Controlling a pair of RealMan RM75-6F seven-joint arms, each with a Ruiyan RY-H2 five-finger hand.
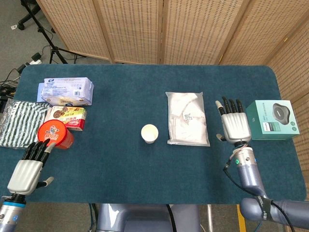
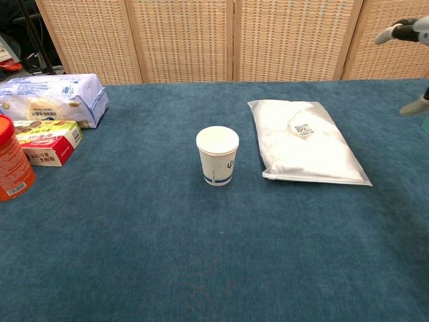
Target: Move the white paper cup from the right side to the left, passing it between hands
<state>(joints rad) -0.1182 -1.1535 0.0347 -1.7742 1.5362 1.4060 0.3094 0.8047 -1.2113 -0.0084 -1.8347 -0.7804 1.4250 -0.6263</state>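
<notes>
Right now the white paper cup (image 1: 149, 133) stands upright near the middle of the blue table (image 1: 120, 159), mouth up, with nothing touching it. Bare cloth surrounds it on every side; the widest open stretch runs leftward from the cup toward the goods at the left edge, and another broad strip lies along the near edge in front of it.

Just to the cup's right, apart from it, a white plastic-wrapped packet (image 1: 187, 118) lies flat, its long side running front to back. Beyond the packet the right hand (image 1: 234, 124) hovers palm down, fingers straight and spread, holding nothing. It sits between the packet and a teal product box (image 1: 270, 120) that rests close to the table's right edge. The chest view catches only its fingertips (image 2: 402, 31) at the frame's right border.

At the near left corner the left hand (image 1: 28, 167) hangs over the table edge, fingers extended and apart, empty as well. Its fingertips point at a red-lidded jar (image 1: 54, 135), near it, though I cannot tell whether they touch. Behind the jar lie a red and green snack box (image 1: 66, 117) and a pale blue tissue pack (image 1: 65, 91), and a striped cloth bag (image 1: 18, 123) drapes over the left edge.
</notes>
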